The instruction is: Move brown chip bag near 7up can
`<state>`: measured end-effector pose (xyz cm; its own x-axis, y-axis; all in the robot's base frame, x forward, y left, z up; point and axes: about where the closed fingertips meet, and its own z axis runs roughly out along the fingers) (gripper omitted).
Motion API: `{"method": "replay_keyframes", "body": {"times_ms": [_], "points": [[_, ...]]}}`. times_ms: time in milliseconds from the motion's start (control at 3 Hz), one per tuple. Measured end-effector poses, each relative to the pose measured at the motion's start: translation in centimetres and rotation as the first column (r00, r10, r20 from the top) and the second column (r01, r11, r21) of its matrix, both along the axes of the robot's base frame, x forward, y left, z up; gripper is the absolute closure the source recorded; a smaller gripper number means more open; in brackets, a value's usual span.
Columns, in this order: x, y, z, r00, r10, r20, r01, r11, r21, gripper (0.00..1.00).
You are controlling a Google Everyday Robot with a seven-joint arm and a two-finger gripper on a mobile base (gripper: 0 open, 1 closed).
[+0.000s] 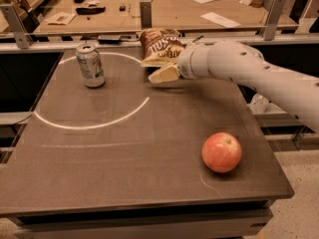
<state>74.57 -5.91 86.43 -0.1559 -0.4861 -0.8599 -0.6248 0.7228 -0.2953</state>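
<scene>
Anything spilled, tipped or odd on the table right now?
Nothing stands out. The 7up can stands upright rear left, the apple sits whole front right, and the open gripper is by the brown chip bag, tilted, right of the can.

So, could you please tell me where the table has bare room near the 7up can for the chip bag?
The table is barest between the 7up can and the gripper, which is open by the brown chip bag at the far edge. Below the white arc, the front left is free too. The apple crowds the front right.
</scene>
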Motion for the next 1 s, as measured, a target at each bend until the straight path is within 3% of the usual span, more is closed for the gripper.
{"method": "replay_keyframes", "body": {"times_ms": [333, 667, 1000], "points": [[0.57, 0.88, -0.88, 0.9998, 0.004, -0.019, -0.004, 1.000, 0.015, 0.00], [1.07, 1.16, -1.11, 0.9997, 0.011, -0.023, -0.010, 0.999, 0.038, 0.16], [1.40, 1.10, -0.81, 0.9997, 0.022, -0.010, -0.021, 0.998, 0.060, 0.41]]}}
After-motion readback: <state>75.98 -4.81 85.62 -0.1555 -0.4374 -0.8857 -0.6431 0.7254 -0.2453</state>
